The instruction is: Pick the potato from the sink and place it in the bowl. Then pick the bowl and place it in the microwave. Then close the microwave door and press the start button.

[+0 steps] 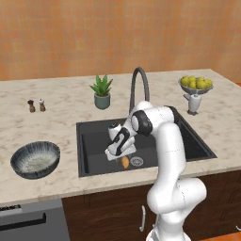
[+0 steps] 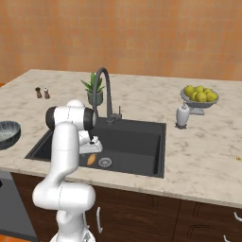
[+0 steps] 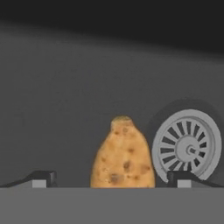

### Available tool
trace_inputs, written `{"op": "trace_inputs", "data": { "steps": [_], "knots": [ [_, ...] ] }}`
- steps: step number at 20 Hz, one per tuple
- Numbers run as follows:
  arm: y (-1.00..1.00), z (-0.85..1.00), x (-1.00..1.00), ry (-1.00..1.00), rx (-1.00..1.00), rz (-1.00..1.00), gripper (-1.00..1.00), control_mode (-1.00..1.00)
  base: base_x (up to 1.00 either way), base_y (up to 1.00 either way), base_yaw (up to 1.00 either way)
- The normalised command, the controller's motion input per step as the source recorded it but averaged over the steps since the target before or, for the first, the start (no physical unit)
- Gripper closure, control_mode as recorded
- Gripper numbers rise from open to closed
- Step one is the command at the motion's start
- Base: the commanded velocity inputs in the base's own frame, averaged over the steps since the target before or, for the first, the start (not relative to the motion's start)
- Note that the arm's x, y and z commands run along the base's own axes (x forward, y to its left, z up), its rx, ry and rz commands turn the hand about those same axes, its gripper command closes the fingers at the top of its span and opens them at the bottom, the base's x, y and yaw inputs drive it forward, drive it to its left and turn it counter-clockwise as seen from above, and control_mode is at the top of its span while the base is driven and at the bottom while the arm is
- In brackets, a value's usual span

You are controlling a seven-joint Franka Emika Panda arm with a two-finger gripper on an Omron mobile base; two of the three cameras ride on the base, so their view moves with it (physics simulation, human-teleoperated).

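Observation:
The potato (image 1: pixel 125 162) (image 2: pixel 91 159) (image 3: pixel 122 155), a small orange-tan lump, lies on the floor of the black sink (image 1: pixel 94 141) (image 2: pixel 137 142), right beside the round steel drain (image 1: pixel 137 161) (image 3: pixel 187 148). My gripper (image 1: pixel 121 156) (image 2: pixel 90 152) (image 3: pixel 113 179) hangs low in the basin just above the potato. It is open, a dark fingertip on either side of the potato and not touching it. The blue-grey bowl (image 1: pixel 36 160) (image 2: pixel 7 132) sits empty on the counter left of the sink. The microwave and its door are out of view.
The dark arched faucet (image 1: pixel 139 84) (image 2: pixel 101 90) rises behind the sink, close to my arm. A potted plant (image 1: pixel 101 92), a bowl of yellow fruits (image 1: pixel 196 84), a white dispenser (image 1: pixel 193 103) and two small shakers (image 1: pixel 36 105) stand on the marble counter.

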Motion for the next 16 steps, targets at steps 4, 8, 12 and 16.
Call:
{"op": "trace_inputs", "data": {
  "steps": [4,8,12,16],
  "knots": [
    [-0.02,-0.21,0.00,0.00,0.00,0.00,-1.00,-1.00,0.00,0.00,0.00],
    [-0.01,-0.28,0.00,0.00,0.00,0.00,-1.00,-1.00,0.00,0.00,0.00],
    [-0.18,-0.31,-0.03,0.00,0.00,0.00,-1.00,-1.00,0.00,0.00,0.00],
    [-0.21,-0.38,-0.16,0.00,0.00,0.00,-1.00,-1.00,0.00,0.00,0.00]
  ]
}}
